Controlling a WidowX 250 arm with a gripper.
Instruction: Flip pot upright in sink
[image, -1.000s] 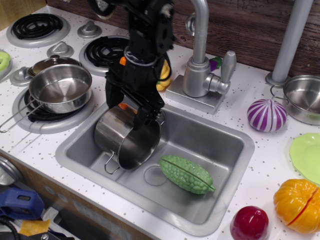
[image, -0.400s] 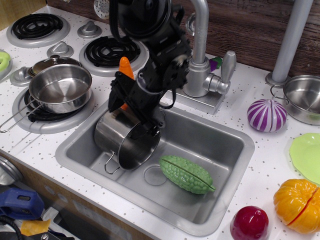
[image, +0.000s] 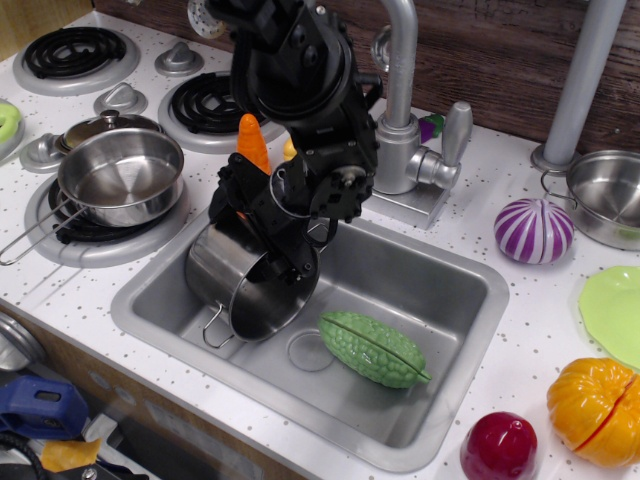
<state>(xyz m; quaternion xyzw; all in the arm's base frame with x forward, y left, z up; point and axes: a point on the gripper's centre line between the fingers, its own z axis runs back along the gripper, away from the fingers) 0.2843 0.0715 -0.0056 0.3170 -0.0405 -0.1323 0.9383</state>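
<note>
The tall shiny steel pot (image: 225, 282) lies on its side at the left end of the grey sink (image: 440, 330), its mouth facing the front right, a wire loop handle at its lower rim. My black gripper (image: 262, 240) reaches down over the pot's upper rim. One finger sits inside the mouth and one outside against the wall. The jaws look closed on the rim, but the wrist hides the contact.
A green bumpy vegetable (image: 374, 348) lies in the sink right of the pot. The faucet (image: 402, 120) stands behind. A wide steel pan (image: 120, 178) sits on the left burner. An orange carrot (image: 252, 143), a purple striped vegetable (image: 534, 230) and a small steel pot (image: 608, 196) are on the counter.
My wrist has tilted and swung right over the pot, and the fingers have settled onto its rim. The pot has shifted slightly left and rolled a little.
</note>
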